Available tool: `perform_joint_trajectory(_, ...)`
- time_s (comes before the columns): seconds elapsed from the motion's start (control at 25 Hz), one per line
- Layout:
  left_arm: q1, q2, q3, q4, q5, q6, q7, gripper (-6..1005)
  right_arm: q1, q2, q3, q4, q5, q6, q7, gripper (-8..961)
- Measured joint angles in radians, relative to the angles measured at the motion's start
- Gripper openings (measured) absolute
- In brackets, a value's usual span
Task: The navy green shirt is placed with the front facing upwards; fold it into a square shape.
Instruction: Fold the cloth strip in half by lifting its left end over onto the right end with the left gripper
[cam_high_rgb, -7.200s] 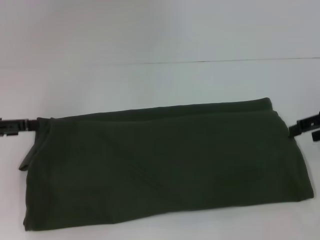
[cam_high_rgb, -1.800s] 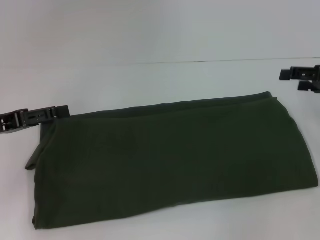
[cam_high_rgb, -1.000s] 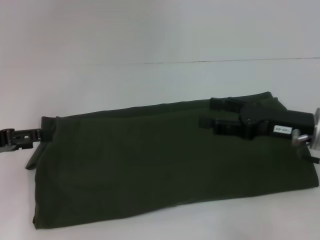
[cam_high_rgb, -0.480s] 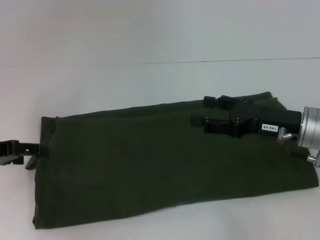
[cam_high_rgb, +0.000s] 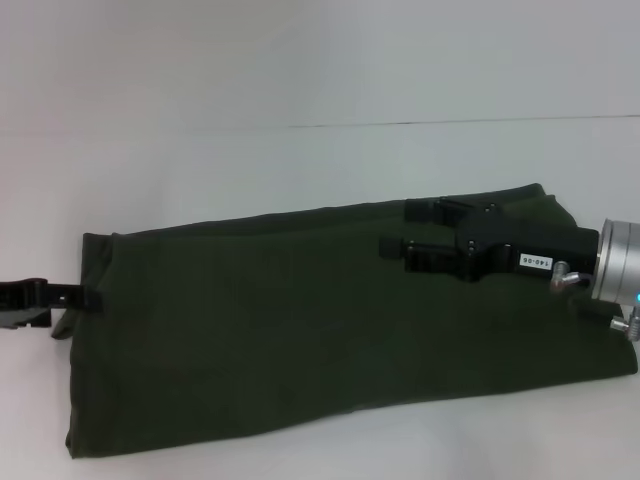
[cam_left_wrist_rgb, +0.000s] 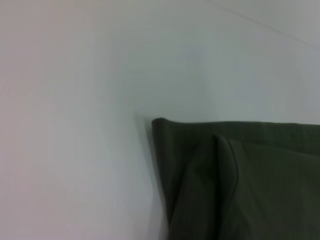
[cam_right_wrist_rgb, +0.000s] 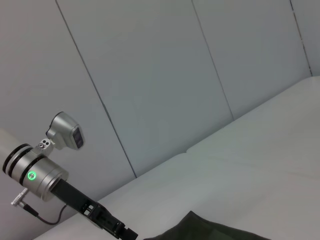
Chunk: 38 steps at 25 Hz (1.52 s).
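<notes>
The navy green shirt (cam_high_rgb: 300, 330) lies on the white table as a long folded band running left to right, plain green side up. No lettering shows on the shirt. My right gripper (cam_high_rgb: 395, 230) hovers over the band's right part. It points left and is open, with nothing between its fingers. My left gripper (cam_high_rgb: 88, 298) sits low at the band's left end, its tip against the cloth edge. The left wrist view shows the layered corner of the shirt (cam_left_wrist_rgb: 240, 185). In the right wrist view I see a shirt corner (cam_right_wrist_rgb: 200, 229) and the left gripper (cam_right_wrist_rgb: 129, 233) beside it.
The white table (cam_high_rgb: 300, 160) extends behind the shirt, with a thin seam line (cam_high_rgb: 450, 121) across its back. A narrow strip of table runs in front of the shirt. Grey wall panels (cam_right_wrist_rgb: 160, 75) stand beyond the table. The silver left arm (cam_right_wrist_rgb: 40, 175) is by the table's end.
The right gripper came in from the right edge and now hangs over the shirt, creeping slightly left. The left gripper moved down at the shirt's left end.
</notes>
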Motion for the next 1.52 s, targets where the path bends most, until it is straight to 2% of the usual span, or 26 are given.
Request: perform_joint_trajectory(1.52,-0.011,-0.008,0.069,-0.028,0.028,-0.051,-0.029,800,-0.005,0.002,-0.024,0.018,-0.002,0.024,-0.003,895)
